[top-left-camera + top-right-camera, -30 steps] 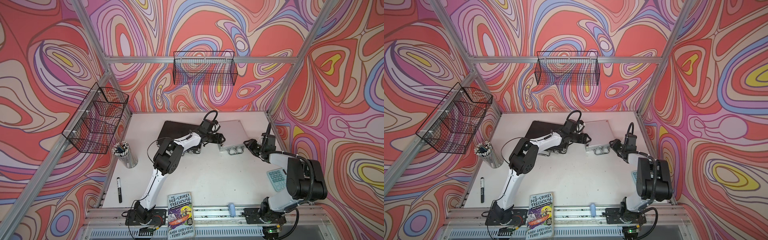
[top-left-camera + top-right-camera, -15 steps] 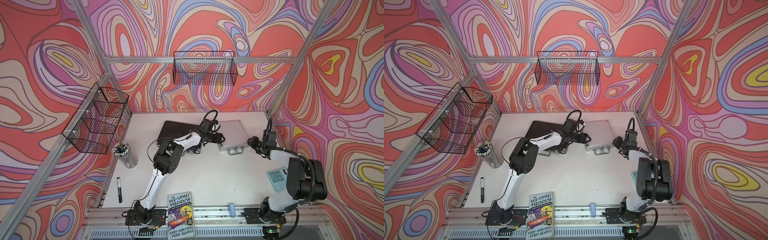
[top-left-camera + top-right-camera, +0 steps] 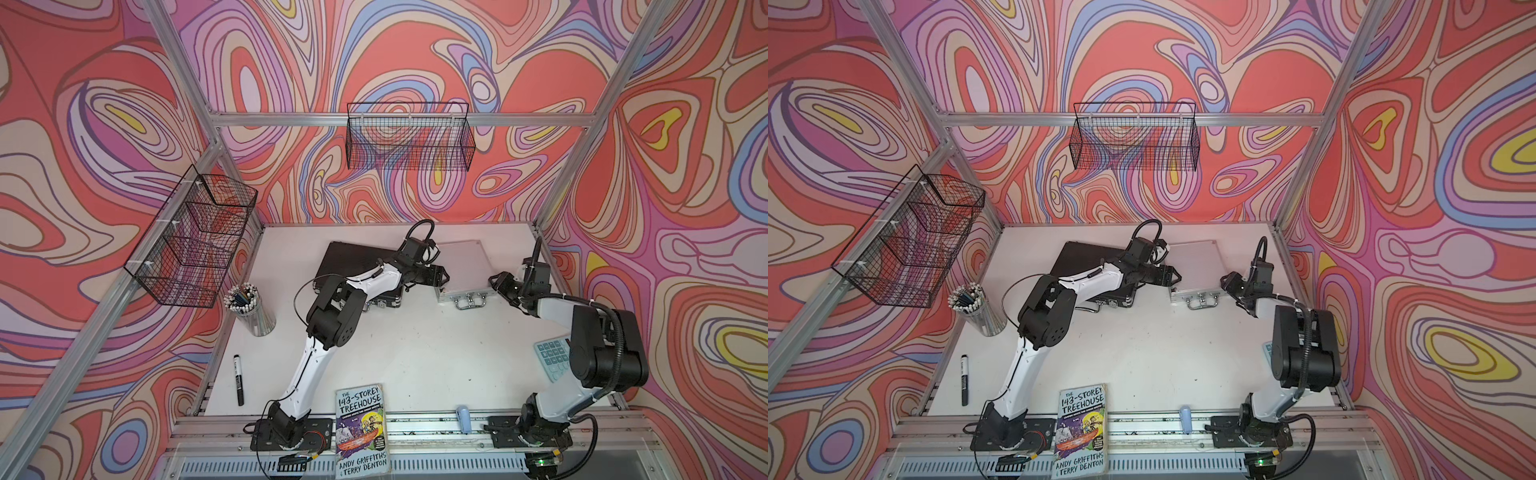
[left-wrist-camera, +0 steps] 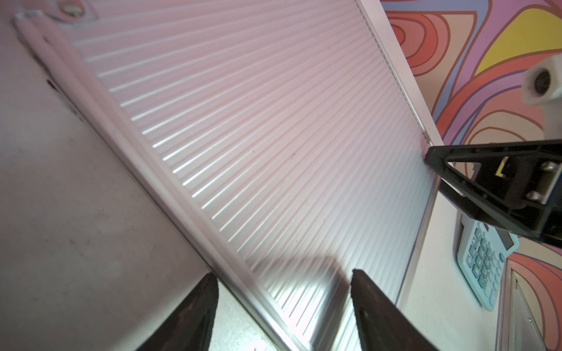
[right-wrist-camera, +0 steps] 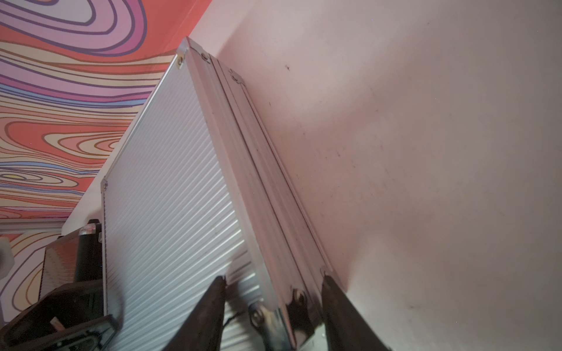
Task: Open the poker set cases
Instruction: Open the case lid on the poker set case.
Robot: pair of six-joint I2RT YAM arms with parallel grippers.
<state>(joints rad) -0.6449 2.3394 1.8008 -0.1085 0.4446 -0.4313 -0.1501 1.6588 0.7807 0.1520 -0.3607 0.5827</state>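
Two poker set cases lie shut on the white table. The ribbed silver case [image 3: 463,266] [image 3: 1196,266] has its handle [image 3: 471,300] toward the front. The wider black case [image 3: 353,264] [image 3: 1088,262] lies to its left, partly under my left arm. My left gripper [image 3: 444,276] [image 4: 284,275] is open and straddles the silver case's [image 4: 258,136] left edge, one finger over the lid and one over the table. My right gripper [image 3: 494,280] [image 5: 273,277] is open around the silver case's [image 5: 170,182] right front corner.
A teal calculator [image 3: 552,359] lies by the right arm. A metal cup of pens [image 3: 249,307] and a black marker [image 3: 238,380] are at the left. A paperback book [image 3: 360,428] and a small blue object [image 3: 463,417] lie at the front rail. Wire baskets [image 3: 409,137] hang on the walls.
My right gripper has crept a little toward the back at the silver case's right front corner. The left arm and both cases have kept still.
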